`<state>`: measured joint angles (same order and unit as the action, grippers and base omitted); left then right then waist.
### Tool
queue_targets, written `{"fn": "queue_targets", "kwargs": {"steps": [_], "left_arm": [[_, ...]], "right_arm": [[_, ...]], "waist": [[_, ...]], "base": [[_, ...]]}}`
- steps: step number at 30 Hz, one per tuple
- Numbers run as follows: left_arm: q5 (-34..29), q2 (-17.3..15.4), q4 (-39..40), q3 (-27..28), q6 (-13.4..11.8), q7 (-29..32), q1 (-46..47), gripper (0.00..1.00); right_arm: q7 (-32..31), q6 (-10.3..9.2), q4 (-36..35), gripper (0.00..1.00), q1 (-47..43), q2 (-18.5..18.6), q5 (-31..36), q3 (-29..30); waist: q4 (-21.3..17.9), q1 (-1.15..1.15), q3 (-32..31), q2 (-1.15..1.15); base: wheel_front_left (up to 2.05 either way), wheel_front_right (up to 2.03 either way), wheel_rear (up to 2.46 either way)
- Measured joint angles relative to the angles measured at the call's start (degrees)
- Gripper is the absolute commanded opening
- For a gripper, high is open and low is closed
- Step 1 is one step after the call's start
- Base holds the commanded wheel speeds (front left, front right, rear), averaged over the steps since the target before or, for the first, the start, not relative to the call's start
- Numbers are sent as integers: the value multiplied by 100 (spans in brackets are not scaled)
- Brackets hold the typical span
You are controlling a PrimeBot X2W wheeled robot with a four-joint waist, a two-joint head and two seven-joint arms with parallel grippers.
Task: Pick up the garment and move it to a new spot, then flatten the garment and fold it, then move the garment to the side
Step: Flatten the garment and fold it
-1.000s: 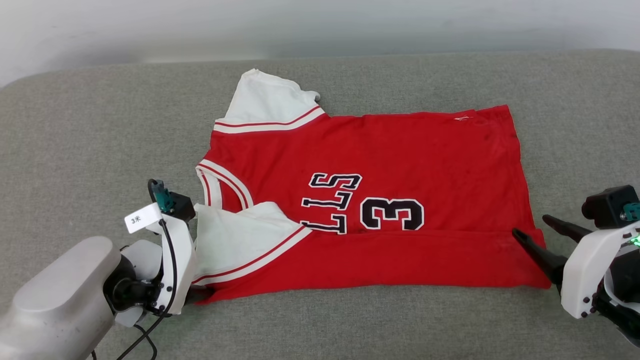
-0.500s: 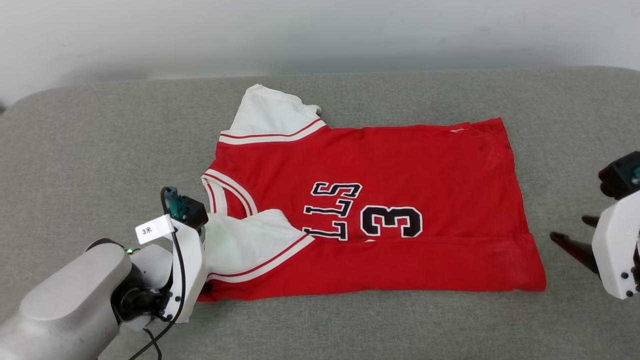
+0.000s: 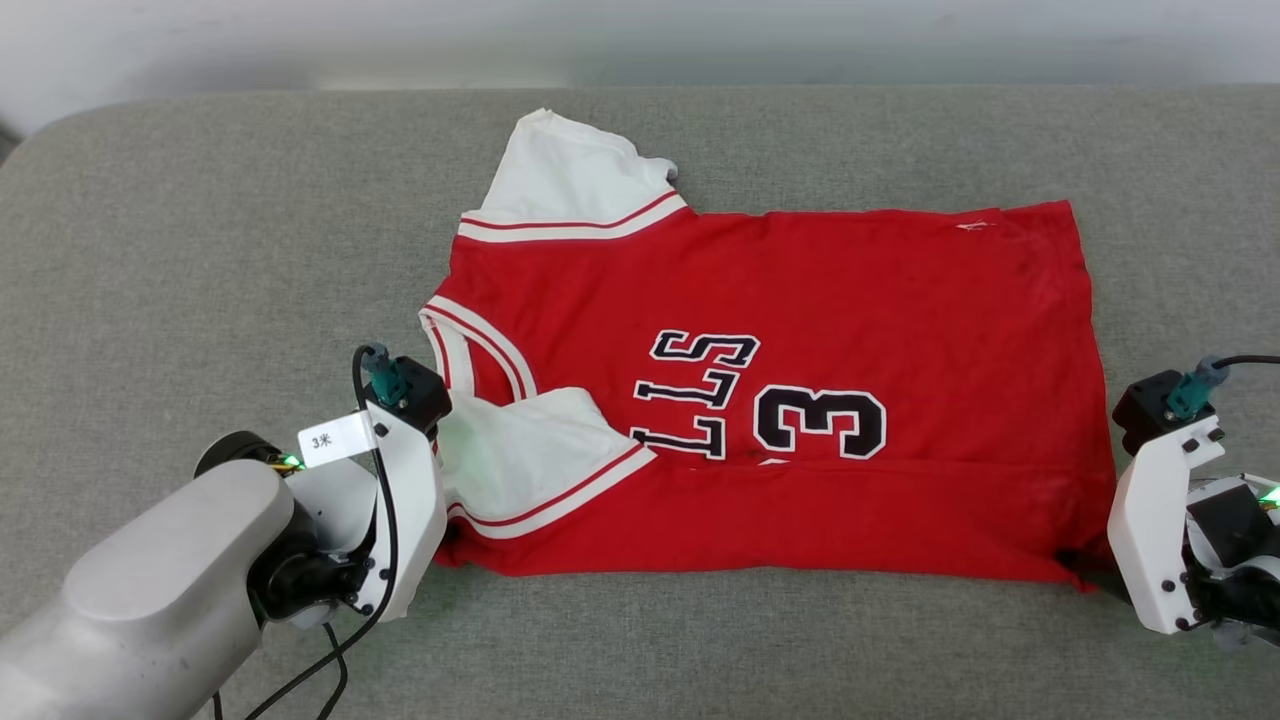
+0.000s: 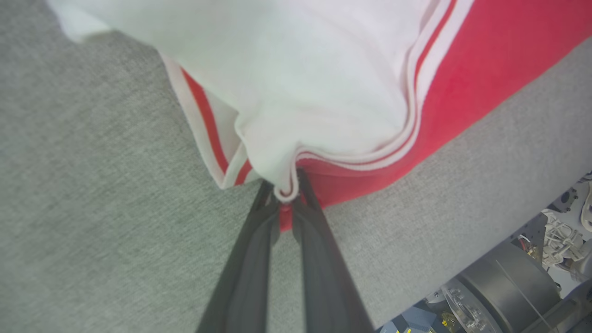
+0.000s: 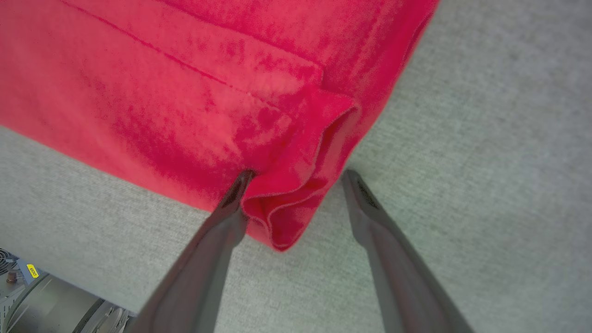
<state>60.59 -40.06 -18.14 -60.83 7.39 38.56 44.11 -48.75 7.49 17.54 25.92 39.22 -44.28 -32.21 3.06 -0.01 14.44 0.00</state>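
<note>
**Position.** The garment (image 3: 800, 300), a red jersey-style shirt with white short sleeves, striped trim and black white-outlined lettering, lies spread on the grey woven upholstered surface (image 3: 200, 250). Its collar points toward the robot's left and its hem toward its right.

**Condition.** The body lies flat with few wrinkles. The near long edge is turned over onto the front as a band, and the near white sleeve (image 3: 520, 450) rests on the chest. The far white sleeve (image 3: 570, 180) projects unfolded.

**Left gripper** (image 4: 286, 194). Clenched on the near sleeve-end corner, with cloth bunched between the fingers.

**Right gripper** (image 5: 296, 178). Jaws spread, straddling the near hem corner. One finger touches the cloth; nothing is gripped.

**Assessment.** Relocation and flattening appear complete. Folding appears begun, with one lengthwise fold in place. Judged outstanding: closing the right grip, further folds including the far sleeve, and transfer to the side.
</note>
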Motion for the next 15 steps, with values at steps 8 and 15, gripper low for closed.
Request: {"fn": "queue_targets", "kwargs": {"steps": [8, 15], "left_arm": [[73, -63, 21, -123, 0, -147, -68, 0], [286, -254, 192, -160, 0, -347, -380, 0]], "right_arm": [[548, -25, 88, 0, 20, 78, -188, -405], [1070, 1, -220, 0, -21, 437, -531, -613]], "waist": [[5, 0, -80, 0], [-47, 1, -533, 0]], "base": [[0, 0, 0], [0, 0, 0]]}}
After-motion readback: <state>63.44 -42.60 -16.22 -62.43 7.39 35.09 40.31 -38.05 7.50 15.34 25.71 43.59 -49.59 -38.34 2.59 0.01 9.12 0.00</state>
